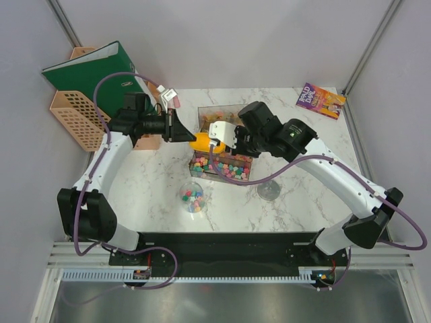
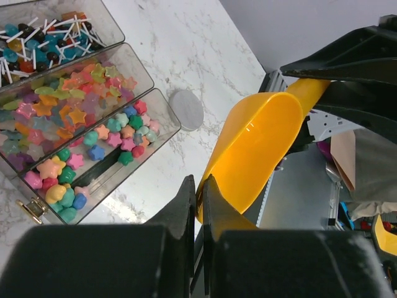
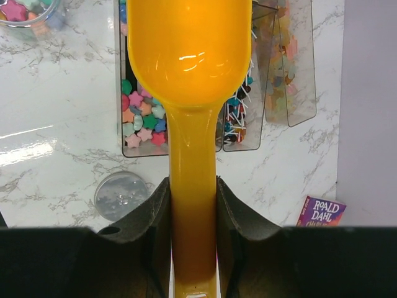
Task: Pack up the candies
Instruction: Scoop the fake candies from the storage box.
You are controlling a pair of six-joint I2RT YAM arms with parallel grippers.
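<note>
The scoop (image 3: 189,56) hides many of the candies (image 3: 141,121); the top edge crops the cup (image 3: 25,12).

We look steeply down from above and behind the robot, taking in the whole bench (image 1: 289,128). The left wrist view sits close behind its own jaws, tilted, facing the orange scoop (image 2: 260,149) and the clear box (image 2: 133,162) of candies (image 2: 118,133). The right wrist view looks straight down along the scoop's handle. All three share box and round lid (image 1: 269,191).
</note>
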